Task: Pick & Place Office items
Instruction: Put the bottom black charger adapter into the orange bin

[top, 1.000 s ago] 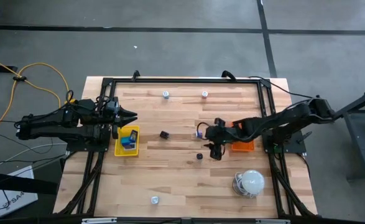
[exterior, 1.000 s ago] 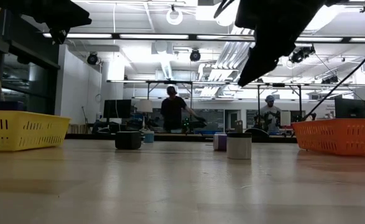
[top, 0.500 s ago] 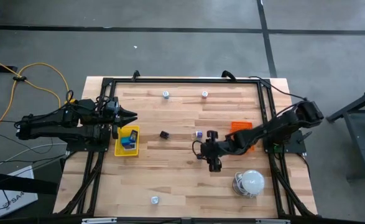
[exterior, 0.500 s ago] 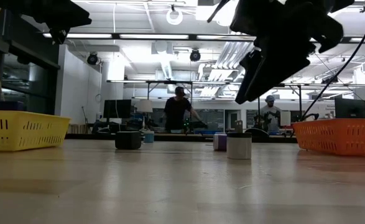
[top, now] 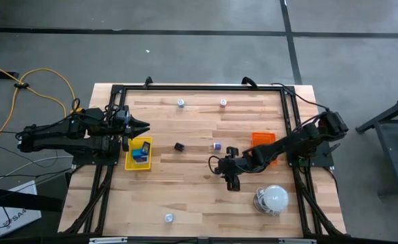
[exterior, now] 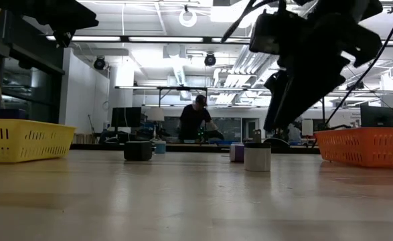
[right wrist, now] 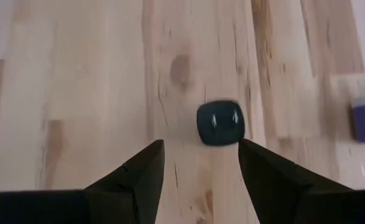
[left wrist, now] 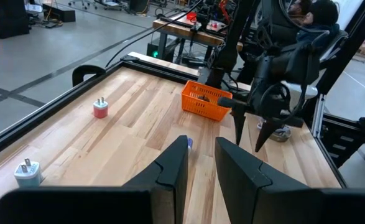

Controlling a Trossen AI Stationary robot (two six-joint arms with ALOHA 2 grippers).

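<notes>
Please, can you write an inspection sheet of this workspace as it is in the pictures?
Surface: wooden table inside a black frame.
Job's things: black block in front of the right gripper; another black block mid-table; purple piece; white bits at far and near edges; items in the yellow tray.
Clutter: white dome, orange tray.
Grippers: right gripper open above the block; left gripper nearly shut, empty, by the yellow tray.
Cables: yellow cable on the floor.
Surroundings: a person far behind.
</notes>
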